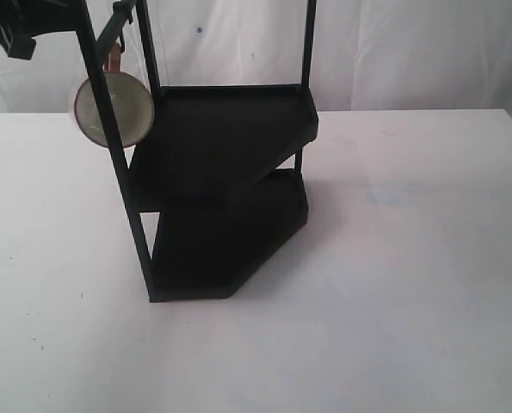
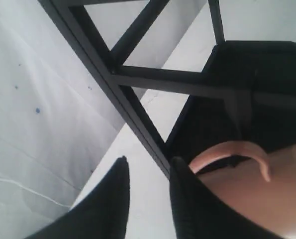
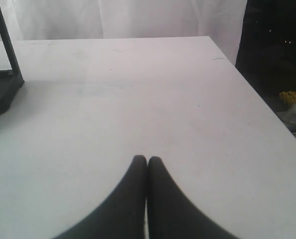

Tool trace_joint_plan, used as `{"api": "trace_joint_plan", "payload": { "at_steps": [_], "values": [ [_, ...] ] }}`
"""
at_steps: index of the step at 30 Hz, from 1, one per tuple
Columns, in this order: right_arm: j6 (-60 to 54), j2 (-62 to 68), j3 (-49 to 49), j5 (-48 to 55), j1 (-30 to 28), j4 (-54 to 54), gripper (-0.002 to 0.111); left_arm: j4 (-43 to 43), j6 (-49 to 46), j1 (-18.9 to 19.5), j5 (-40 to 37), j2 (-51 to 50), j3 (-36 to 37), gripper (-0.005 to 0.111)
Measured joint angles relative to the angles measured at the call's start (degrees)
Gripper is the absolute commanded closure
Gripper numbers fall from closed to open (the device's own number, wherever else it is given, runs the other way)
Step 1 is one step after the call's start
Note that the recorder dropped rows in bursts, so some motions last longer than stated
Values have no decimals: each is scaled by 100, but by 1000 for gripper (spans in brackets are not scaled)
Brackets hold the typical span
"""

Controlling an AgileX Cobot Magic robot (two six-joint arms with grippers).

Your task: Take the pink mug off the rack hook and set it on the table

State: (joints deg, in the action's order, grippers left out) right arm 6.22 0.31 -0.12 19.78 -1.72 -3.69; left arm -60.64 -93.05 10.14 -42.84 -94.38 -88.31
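The pink mug point(image 1: 135, 112) hangs by its handle from the rack hook point(image 1: 116, 27) at the top left of the black rack point(image 1: 230, 146), its cream inside facing the camera. A rack post crosses in front of it. In the left wrist view the mug point(image 2: 257, 194) and its handle point(image 2: 232, 148) lie just beside one finger. My left gripper point(image 2: 148, 162) is open, with only the white table point(image 2: 148, 199) showing between its fingers. Part of the left arm point(image 1: 13, 36) shows at the exterior view's top left corner. My right gripper point(image 3: 147, 159) is shut over the table point(image 3: 138, 89).
The two-shelf rack stands left of centre on the table point(image 1: 393, 301), with its posts and crossbars point(image 2: 138, 74) close around the left gripper. The rack's base point(image 3: 1, 94) is far from the right gripper. The table's edge point(image 3: 267, 104) runs beside the right arm. A white curtain hangs behind.
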Motion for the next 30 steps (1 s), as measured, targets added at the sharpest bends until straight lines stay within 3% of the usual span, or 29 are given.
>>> {"api": "trace_joint_plan", "payload": {
  "at_steps": [4, 8, 23, 30],
  "values": [
    [11, 0, 0, 0, 0, 0, 108, -98, -1853, 52, -592, -174, -12, 58],
    [11, 0, 0, 0, 0, 0, 108, -226, -1916, 52, -819, -520, -12, 51],
    [11, 0, 0, 0, 0, 0, 108, -1391, -1916, 52, -764, -953, -12, 52],
    [11, 0, 0, 0, 0, 0, 108, -1417, -1916, 52, -863, -1004, -12, 52]
  ]
}}
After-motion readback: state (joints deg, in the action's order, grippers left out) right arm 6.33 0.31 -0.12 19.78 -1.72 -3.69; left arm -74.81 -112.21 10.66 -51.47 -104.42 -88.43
